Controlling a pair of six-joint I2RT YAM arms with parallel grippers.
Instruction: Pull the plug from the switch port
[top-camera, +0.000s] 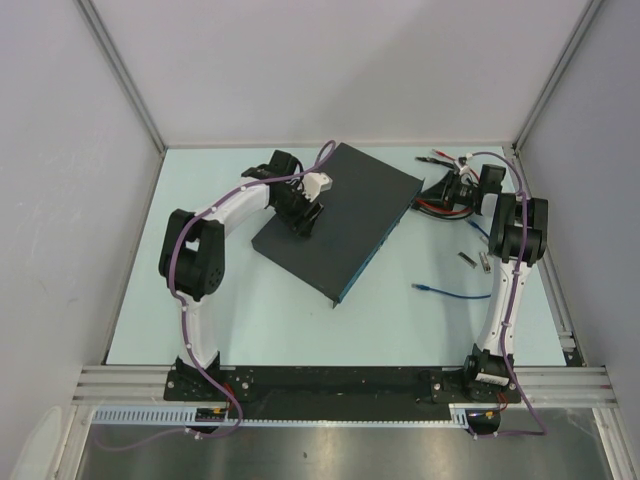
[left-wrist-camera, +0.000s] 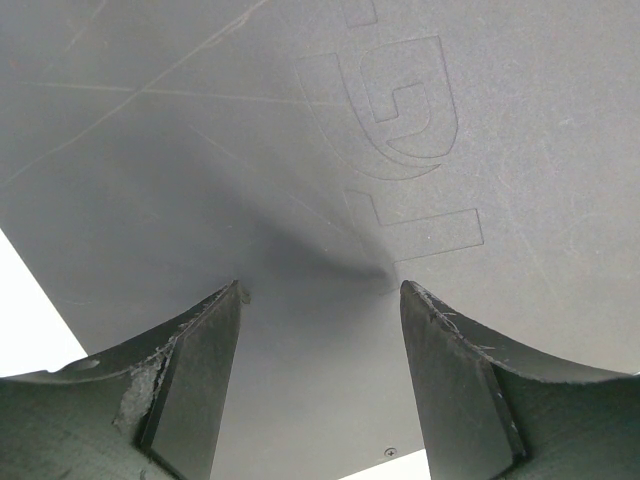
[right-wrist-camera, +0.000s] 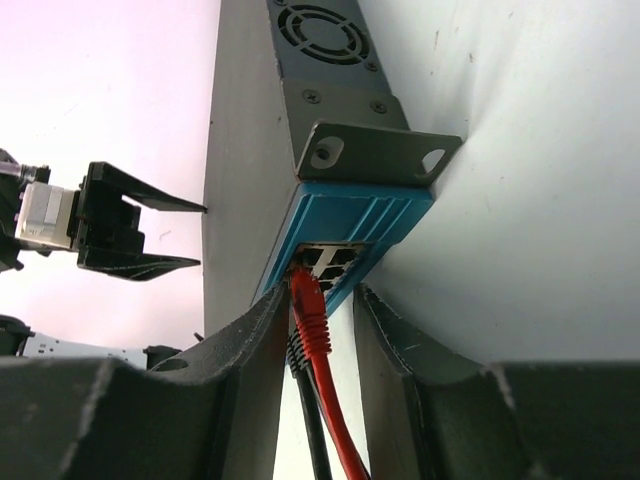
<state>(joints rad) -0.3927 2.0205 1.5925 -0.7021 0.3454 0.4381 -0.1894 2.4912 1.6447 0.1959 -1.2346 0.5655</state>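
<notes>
Two arms share the work around the switch (top-camera: 335, 220), which lies flat and askew in the middle of the table (top-camera: 270, 330). The left gripper (top-camera: 305, 210) is on top of the switch near its left corner, jaws apart and the dark cover close under the fingers. I judge it presses down so the box does not slide during the pull. The right gripper (right-wrist-camera: 322, 310) is at the far end of the switch's blue edge (right-wrist-camera: 350, 220), where the red plug (right-wrist-camera: 305, 285) sits in a port with a black cable (right-wrist-camera: 312, 430) just beside it. Its fingers stand on both sides of the plug, apart, with a gap showing on one side, so it is placed to close but is not yet clamped. Right of the switch a loose blue cable (top-camera: 452, 293) lies on the table. The table is pale blue-green and smooth, so the box would probably slip easily. Plain white walls (top-camera: 350, 60) with metal profiles close three sides.
</notes>
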